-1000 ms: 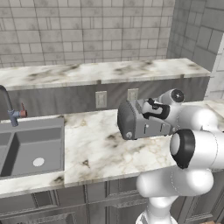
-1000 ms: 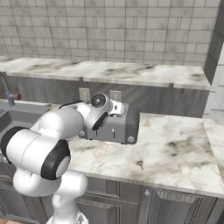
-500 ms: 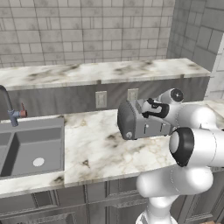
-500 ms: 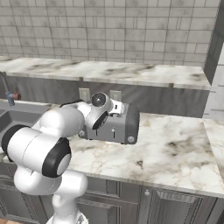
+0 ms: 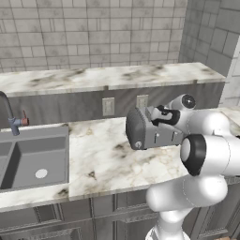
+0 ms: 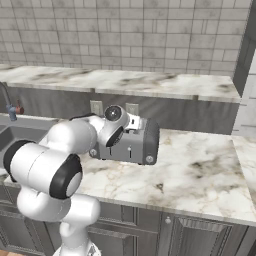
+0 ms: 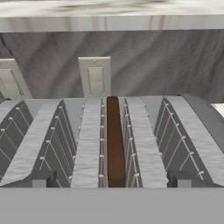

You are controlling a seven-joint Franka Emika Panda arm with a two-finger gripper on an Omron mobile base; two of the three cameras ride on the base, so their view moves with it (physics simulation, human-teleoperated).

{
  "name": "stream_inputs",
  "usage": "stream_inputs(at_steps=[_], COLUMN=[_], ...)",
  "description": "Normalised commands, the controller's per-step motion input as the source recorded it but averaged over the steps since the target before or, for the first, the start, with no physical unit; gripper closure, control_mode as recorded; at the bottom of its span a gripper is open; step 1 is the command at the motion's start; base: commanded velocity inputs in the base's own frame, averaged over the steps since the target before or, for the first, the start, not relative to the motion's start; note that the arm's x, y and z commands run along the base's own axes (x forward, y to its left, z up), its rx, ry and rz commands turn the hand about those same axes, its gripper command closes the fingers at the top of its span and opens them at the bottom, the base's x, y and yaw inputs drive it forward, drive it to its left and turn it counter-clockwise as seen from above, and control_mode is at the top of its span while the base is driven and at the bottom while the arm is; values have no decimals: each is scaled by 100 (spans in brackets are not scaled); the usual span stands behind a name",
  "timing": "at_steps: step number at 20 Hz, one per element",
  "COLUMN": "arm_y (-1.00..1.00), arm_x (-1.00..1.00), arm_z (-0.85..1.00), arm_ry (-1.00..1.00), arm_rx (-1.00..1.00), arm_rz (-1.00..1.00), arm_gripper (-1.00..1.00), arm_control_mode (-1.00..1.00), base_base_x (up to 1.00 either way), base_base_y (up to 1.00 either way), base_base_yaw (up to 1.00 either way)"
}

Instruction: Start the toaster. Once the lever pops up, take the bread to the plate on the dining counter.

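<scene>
The boxy grey brushed-metal toaster (image 5: 152, 130) is standing on the white marble worktop (image 5: 108, 161) with grey-brown veins, its knobbed long face pointing toward the front. In the hand view the small dark brown bread slice (image 7: 115, 142) is sitting upright on edge in the middle slot of the toaster (image 7: 89, 140), between two ribbed metal bands, with wire guards lining the slots on either side.

The claw (image 7: 111, 179) is hanging directly over the toaster top, its two dark fingertips (image 7: 40, 178) standing wide apart, one on each side of the slot holding the bread; the claw is open and gripping nothing. In the left base view the claw (image 5: 161, 117) is sitting at the top of the toaster, and in the right base view the white arm's wrist is covering the near upper part of the toaster (image 6: 132, 145).

Compared with the earlier frames, only the arm is showing any visible shift: the toaster is occupying the same spot on the worktop, the arm's elbow is rising slightly, and the camera views are unchanged.

Behind the toaster, two pale wall outlets (image 7: 94, 78) are sitting on the dark grey panel beneath the raised long white marble dining counter (image 5: 112, 77). A curved faucet (image 5: 11, 115) is standing at the sink.
</scene>
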Motion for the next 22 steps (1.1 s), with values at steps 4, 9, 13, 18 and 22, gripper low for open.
stream_inputs(at_steps=[4, 9, 13, 18, 22], arm_y=[0, 0, 0, 0, 0], arm_x=[8, 5, 2, 3, 0], arm_z=[0, 0, -3, -10, -12], arm_ry=[0, 0, 0, 1, 2], arm_rx=[0, 0, 0, 0, 0], arm_rz=[0, 0, 0, 0, 0], arm_gripper=[-100, -100, -100, -100, -100], arm_control_mode=[-100, -100, -100, -100, -100], base_base_x=[0, 0, 0, 0, 0], base_base_y=[0, 0, 0, 0, 0], base_base_yaw=[0, 0, 0, 0, 0])
